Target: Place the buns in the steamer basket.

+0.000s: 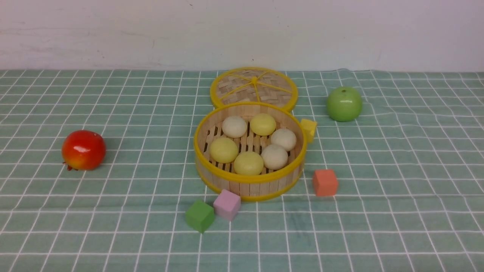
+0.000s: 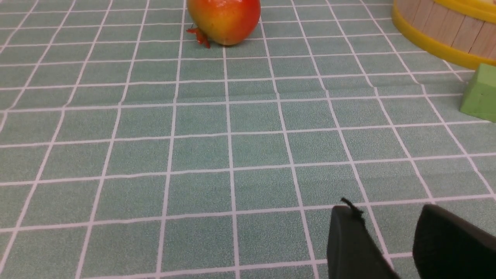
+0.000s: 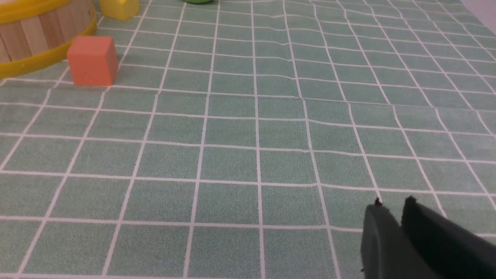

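Observation:
The steamer basket stands mid-table with several buns inside, pale yellow ones and off-white ones, all resting on its slatted floor. Neither arm shows in the front view. In the left wrist view my left gripper hovers over bare cloth, open with nothing between its fingers; the basket wall lies well beyond it. In the right wrist view my right gripper shows only a narrow gap between its tips, holding nothing, with the basket far off.
The woven lid lies behind the basket. A green apple sits back right, a red fruit at left. Cubes ring the basket: yellow, orange, pink, green.

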Robot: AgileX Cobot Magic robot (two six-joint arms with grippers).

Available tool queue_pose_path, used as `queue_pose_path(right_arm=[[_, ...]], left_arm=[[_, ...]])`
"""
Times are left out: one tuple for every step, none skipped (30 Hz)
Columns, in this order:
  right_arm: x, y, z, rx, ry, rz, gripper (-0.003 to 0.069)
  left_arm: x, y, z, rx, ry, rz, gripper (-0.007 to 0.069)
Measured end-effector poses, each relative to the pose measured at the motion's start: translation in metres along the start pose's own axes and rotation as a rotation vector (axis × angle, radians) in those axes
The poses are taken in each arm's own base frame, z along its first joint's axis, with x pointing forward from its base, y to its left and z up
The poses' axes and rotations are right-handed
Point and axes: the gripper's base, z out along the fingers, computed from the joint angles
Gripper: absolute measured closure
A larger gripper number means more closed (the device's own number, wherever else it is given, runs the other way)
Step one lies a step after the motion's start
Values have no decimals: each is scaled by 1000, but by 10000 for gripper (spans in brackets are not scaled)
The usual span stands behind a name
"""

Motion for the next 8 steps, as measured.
queue_pose_path(right_arm=[[0, 0, 0, 0, 0, 0, 573], [0, 0, 0, 0, 0, 0, 572], [0, 0, 0, 0, 0, 0, 570], [0, 0, 0, 0, 0, 0, 568], [0, 0, 0, 0, 0, 0, 568], [0, 0, 0, 0, 0, 0, 566], [0, 0, 0, 0, 0, 0, 565], [0, 0, 0, 0, 0, 0, 564]], left_arm=[[0, 0, 0, 0, 0, 0, 386], [0, 0, 0, 0, 0, 0, 386], [0, 0, 0, 0, 0, 0, 386], [0, 0, 0, 0, 0, 0, 386], [0, 0, 0, 0, 0, 0, 386], [0, 0, 0, 0, 0, 0, 386], [0, 0, 0, 0, 0, 0, 386], [0, 0, 0, 0, 0, 0, 386]])
